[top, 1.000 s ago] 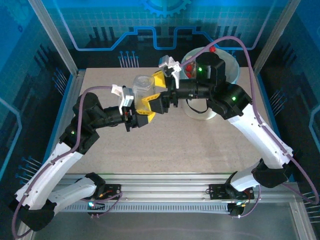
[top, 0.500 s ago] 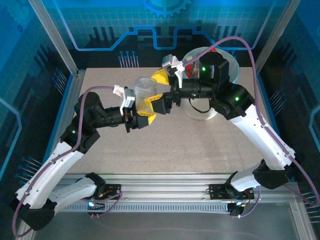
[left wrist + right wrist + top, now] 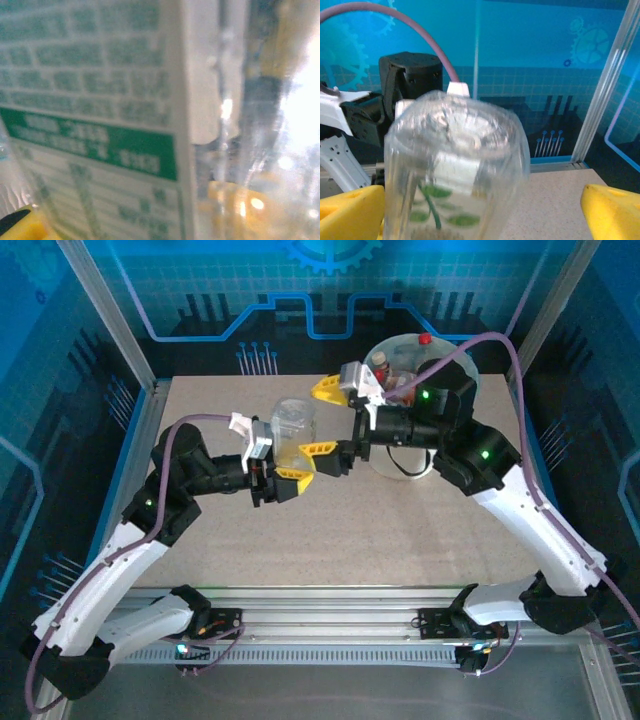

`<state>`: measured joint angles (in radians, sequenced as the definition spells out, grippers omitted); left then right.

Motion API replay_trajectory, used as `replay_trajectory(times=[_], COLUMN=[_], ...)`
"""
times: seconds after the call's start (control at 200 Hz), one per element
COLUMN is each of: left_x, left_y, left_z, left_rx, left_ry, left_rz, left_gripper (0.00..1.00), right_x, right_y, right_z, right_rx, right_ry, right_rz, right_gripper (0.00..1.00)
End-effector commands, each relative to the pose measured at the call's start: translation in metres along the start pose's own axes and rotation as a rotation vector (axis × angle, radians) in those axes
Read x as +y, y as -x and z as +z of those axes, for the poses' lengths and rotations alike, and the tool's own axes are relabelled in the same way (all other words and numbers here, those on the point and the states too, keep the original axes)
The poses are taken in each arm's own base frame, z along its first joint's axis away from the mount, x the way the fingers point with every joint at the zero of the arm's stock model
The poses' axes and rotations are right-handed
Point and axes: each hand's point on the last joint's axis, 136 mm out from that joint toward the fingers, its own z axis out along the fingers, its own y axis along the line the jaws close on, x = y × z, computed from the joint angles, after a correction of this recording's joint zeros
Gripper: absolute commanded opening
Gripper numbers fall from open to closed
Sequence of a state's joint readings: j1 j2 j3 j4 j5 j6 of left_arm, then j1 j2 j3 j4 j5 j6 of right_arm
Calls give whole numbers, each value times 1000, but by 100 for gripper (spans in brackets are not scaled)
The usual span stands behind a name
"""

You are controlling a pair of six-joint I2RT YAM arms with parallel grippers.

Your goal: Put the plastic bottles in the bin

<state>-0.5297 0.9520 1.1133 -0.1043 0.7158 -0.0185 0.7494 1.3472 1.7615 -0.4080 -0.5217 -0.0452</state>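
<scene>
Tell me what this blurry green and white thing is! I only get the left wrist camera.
Observer: That's the label on a clear bottle, right up against the left fingers.
Operator: Is the other arm helping?
Observer: The right fingers are wide open, with the bottle between them.
Operator: Where's the bin?
Observer: The bin is at the far right corner of the table, with a red bottle cap showing inside.

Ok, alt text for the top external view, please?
The left gripper holds a clear bottle over the table, with the right gripper wide open just beside it. At the table's far right stands the bin, with bottles inside.
</scene>
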Motion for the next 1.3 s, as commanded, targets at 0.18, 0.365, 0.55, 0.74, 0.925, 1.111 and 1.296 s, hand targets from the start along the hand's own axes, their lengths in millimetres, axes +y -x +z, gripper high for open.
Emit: replay_trajectory(times=[0.18, 0.365, 0.55, 0.74, 0.925, 1.111, 1.296], left_x=[-14, -11, 2, 13, 31, 40, 44], left_y=[9, 11, 18, 22, 17, 4, -9], left_z=[5, 2, -4, -17, -28, -31, -32], left_rx=[17, 4, -41, -104, -114, -45, 26], left_ry=[-64, -26, 81, 200, 334, 388, 407], left_rz=[88, 111, 136, 183, 184, 182, 176], left_gripper=[51, 54, 81, 99, 99, 99, 99], right_x=[6, 6, 1, -49, -166, -263, -316], right_y=[15, 15, 17, 28, 20, 2, -12], right_z=[16, 6, -2, -16, -63, -129, -172], right_rx=[2, 30, 50, 53, 122, 201, 342], right_ry=[135, 143, 94, -234, -917, -1406, -1695], right_rz=[130, 131, 103, 24, -101, -128, -166], right_gripper=[81, 59, 53, 49, 49, 47, 48])
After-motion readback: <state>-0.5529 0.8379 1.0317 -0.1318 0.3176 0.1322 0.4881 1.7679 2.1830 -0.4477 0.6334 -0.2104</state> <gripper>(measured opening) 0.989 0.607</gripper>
